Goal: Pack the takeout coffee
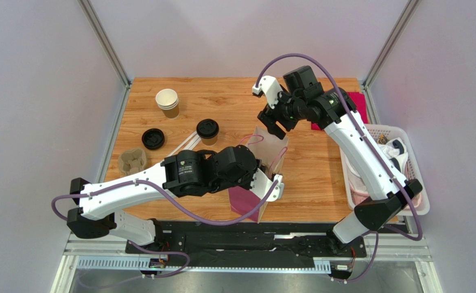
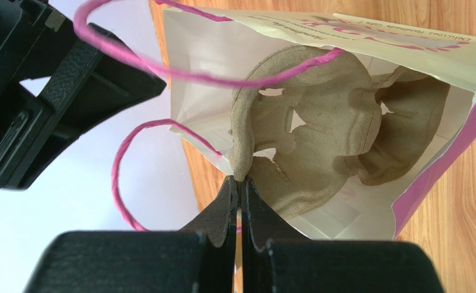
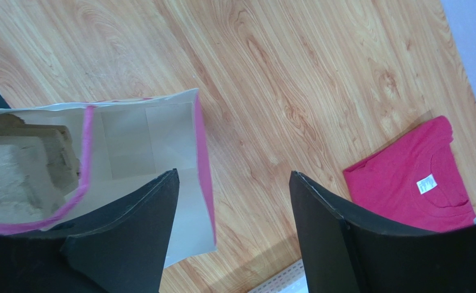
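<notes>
The takeout coffee (image 1: pixel 208 130), a brown cup with a black lid, stands on the table left of the cream paper bag (image 1: pixel 271 148) with pink handles. My left gripper (image 2: pixel 240 182) is shut on the rim of a grey pulp cup carrier (image 2: pixel 326 122) that sits inside the bag (image 2: pixel 204 61). In the top view the left gripper (image 1: pixel 261 176) is over the bag's near side. My right gripper (image 1: pixel 272 127) hangs open above the bag's far edge. In the right wrist view the bag's pink-edged wall (image 3: pixel 201 177) lies below, between the open right gripper (image 3: pixel 233 173) fingers, untouched.
A loose black lid (image 1: pixel 153 138), a second pulp carrier (image 1: pixel 132 160) and a stack of paper cups (image 1: pixel 168 102) sit at the left. A red shirt (image 1: pixel 359 105) lies at the back right. A white basket (image 1: pixel 400 130) with items stands at the right edge.
</notes>
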Controlling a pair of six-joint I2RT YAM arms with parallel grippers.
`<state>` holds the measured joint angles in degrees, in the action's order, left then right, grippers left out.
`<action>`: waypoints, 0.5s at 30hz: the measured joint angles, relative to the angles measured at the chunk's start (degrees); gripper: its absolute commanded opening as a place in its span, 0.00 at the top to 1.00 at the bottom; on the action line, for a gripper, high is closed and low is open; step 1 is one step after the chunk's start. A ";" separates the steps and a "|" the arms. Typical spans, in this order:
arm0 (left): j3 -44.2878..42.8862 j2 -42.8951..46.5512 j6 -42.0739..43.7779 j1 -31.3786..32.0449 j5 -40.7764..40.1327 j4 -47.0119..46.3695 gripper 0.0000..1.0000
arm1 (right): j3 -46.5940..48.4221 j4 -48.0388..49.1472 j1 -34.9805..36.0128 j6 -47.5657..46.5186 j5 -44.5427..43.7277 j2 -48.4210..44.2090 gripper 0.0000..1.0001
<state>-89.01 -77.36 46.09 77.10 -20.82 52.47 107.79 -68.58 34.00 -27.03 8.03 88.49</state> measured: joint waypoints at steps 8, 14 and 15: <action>0.24 0.02 -0.55 0.00 0.52 0.00 1.00 | 0.28 -3.82 -4.09 0.11 3.30 2.51 0.29; 0.83 0.04 -0.66 0.00 0.83 -0.42 1.00 | 0.22 -6.47 -5.31 -0.87 6.23 2.49 0.42; 0.90 0.04 -0.66 -0.02 0.83 -0.46 1.00 | 0.17 -6.64 -5.29 -1.03 6.64 2.49 0.49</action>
<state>-88.12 -77.32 45.43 77.08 -19.99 52.01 107.96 -75.22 28.71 -28.05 14.68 90.98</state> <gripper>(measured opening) 0.026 0.616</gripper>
